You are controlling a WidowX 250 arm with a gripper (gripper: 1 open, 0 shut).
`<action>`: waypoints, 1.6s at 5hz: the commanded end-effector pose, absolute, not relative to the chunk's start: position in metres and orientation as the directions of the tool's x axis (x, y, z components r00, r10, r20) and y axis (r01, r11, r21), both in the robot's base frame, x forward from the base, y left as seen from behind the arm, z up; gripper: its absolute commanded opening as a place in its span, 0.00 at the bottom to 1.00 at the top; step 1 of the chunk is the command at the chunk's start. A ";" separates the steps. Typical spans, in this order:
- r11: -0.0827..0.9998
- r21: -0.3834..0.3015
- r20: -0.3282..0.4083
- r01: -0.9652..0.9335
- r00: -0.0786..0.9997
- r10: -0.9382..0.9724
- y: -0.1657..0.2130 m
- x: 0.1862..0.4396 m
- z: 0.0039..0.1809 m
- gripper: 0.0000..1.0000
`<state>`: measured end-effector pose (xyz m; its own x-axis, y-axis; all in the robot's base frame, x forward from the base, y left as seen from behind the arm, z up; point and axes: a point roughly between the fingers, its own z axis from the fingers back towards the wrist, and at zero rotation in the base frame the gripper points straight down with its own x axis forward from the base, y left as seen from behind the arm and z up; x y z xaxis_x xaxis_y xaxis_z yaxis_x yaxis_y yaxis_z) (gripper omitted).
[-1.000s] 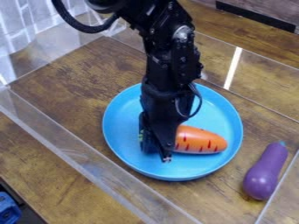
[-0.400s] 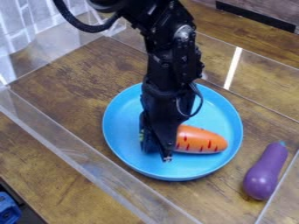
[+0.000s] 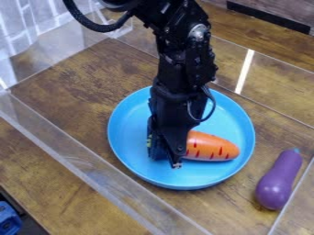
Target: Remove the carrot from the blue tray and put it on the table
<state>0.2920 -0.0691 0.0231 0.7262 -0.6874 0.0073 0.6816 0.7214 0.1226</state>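
Pincer (image 3: 172, 154) closed, tips down at carrot (image 3: 212, 147) L end in blue tray (image 3: 128, 121); grip unclear.

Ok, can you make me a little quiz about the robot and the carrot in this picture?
1. True or false: the carrot lies in the blue tray.
2. Which lies outside that tray? A carrot, B eggplant.
3. Fill in: the end effector stands at the carrot's ___ end, as pictured.
Key: 1 true; 2 B; 3 left.
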 end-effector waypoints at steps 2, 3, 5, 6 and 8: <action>0.711 0.145 0.021 0.688 0.716 -0.698 -0.071 0.300 0.039 0.00; 0.708 0.151 0.020 0.690 0.714 -0.700 -0.071 0.301 0.043 0.00; 0.703 0.164 0.020 0.692 0.710 -0.704 -0.070 0.305 0.053 0.00; 0.702 0.172 0.023 0.691 0.709 -0.704 -0.069 0.307 0.057 0.00; 0.698 0.190 0.034 0.691 0.706 -0.708 -0.069 0.310 0.068 0.00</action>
